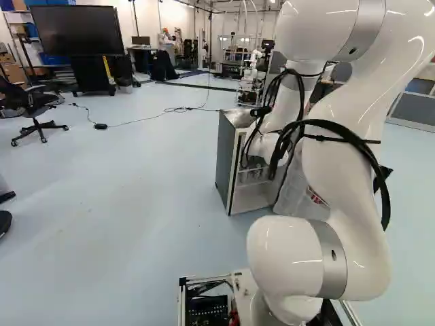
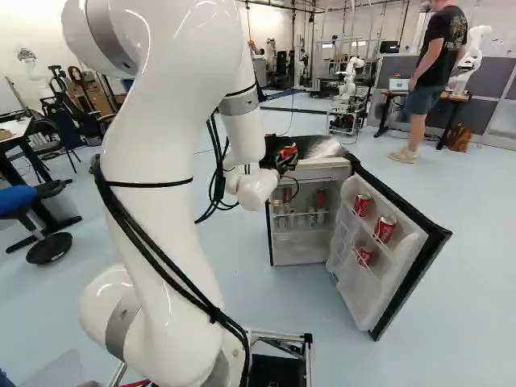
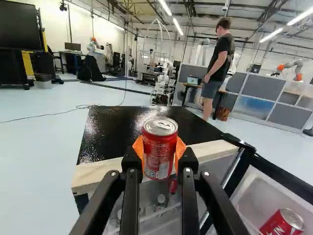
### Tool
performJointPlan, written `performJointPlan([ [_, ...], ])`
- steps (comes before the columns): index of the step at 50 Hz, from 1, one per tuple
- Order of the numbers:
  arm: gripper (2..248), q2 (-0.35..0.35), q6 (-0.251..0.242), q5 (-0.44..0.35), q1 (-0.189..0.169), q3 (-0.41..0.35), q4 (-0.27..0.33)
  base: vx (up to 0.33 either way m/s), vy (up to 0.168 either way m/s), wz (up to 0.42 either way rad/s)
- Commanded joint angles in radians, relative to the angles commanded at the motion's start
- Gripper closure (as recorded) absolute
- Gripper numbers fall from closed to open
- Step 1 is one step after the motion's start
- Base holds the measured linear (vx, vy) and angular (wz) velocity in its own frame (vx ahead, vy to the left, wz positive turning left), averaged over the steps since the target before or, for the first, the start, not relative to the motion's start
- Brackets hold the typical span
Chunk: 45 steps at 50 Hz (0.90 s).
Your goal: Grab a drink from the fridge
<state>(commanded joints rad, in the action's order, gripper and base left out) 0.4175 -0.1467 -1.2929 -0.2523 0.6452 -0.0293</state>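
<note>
Okay, my part-open gripper (image 2: 286, 154) pinches a red can (image 3: 160, 151); in the right base view, the fridge door (image 2: 385, 289) gapes at its four o'clock.

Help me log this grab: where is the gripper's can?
In the wrist view, the red can is held in the gripper, between its orange pads, with the fridge's black top beyond.
</note>
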Motion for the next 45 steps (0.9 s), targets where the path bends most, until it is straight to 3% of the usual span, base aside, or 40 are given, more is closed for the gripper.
performJointPlan([
  [45,166,0.113,0.000,0.020,0.055,0.149,-0.011,0.000,0.000,0.000],
])
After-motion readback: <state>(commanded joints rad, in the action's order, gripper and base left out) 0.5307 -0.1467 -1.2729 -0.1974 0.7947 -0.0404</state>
